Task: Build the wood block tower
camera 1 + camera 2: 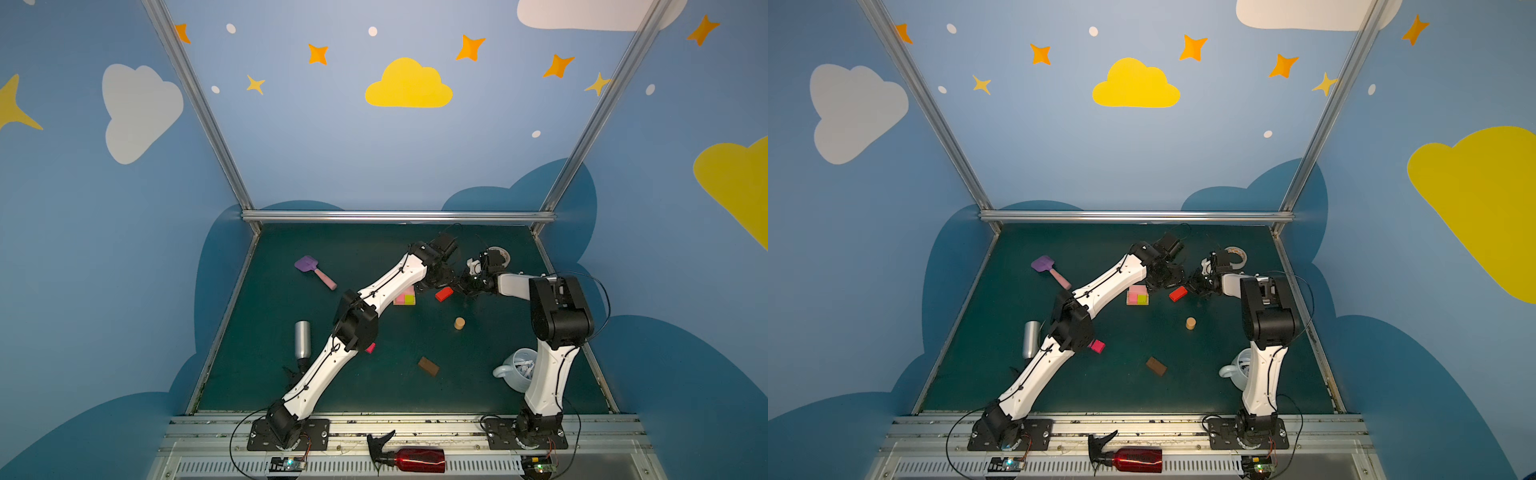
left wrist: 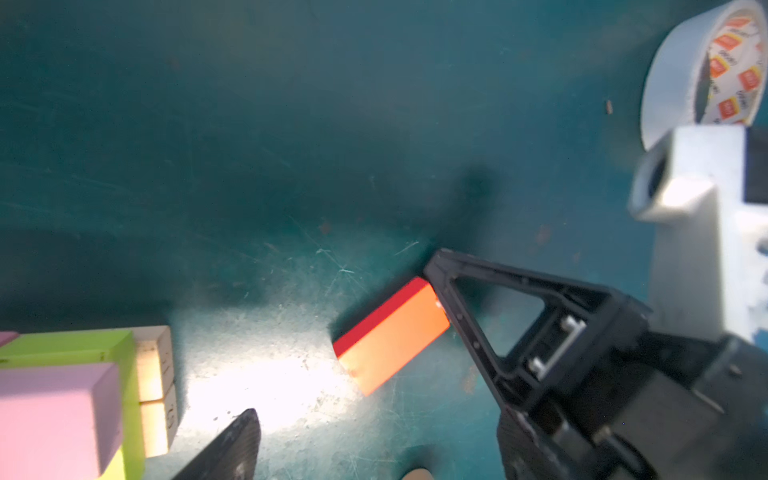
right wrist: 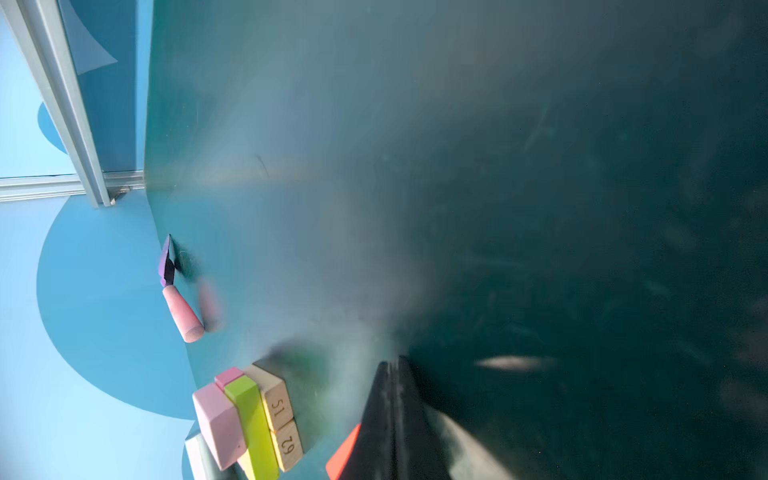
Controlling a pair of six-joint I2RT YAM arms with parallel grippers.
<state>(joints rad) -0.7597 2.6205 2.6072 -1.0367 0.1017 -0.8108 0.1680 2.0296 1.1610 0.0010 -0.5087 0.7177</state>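
Note:
The tower (image 1: pixel 404 297) is a low stack with tan blocks at the base and pink and lime-green blocks on top; it also shows in the left wrist view (image 2: pixel 70 399) and the right wrist view (image 3: pixel 245 419). A red block (image 1: pixel 444 294) (image 2: pixel 390 336) lies flat just right of it. My right gripper (image 1: pixel 458 286) (image 3: pixel 395 363) is shut and empty, its tip against the red block's end. My left gripper (image 1: pixel 430 286) (image 2: pixel 382 419) hangs open over the mat between tower and red block. Loose on the mat are a tan cylinder (image 1: pixel 459 323), a brown block (image 1: pixel 428 366) and a magenta block (image 1: pixel 1097 346).
A purple spatula (image 1: pixel 313 270) lies at the back left and a white tape roll (image 1: pixel 498 255) behind the right wrist. A silver bottle (image 1: pixel 302 338) is at the left, a pale mug (image 1: pixel 513 370) by the right arm's base, and a red spray bottle (image 1: pixel 411 459) on the front rail.

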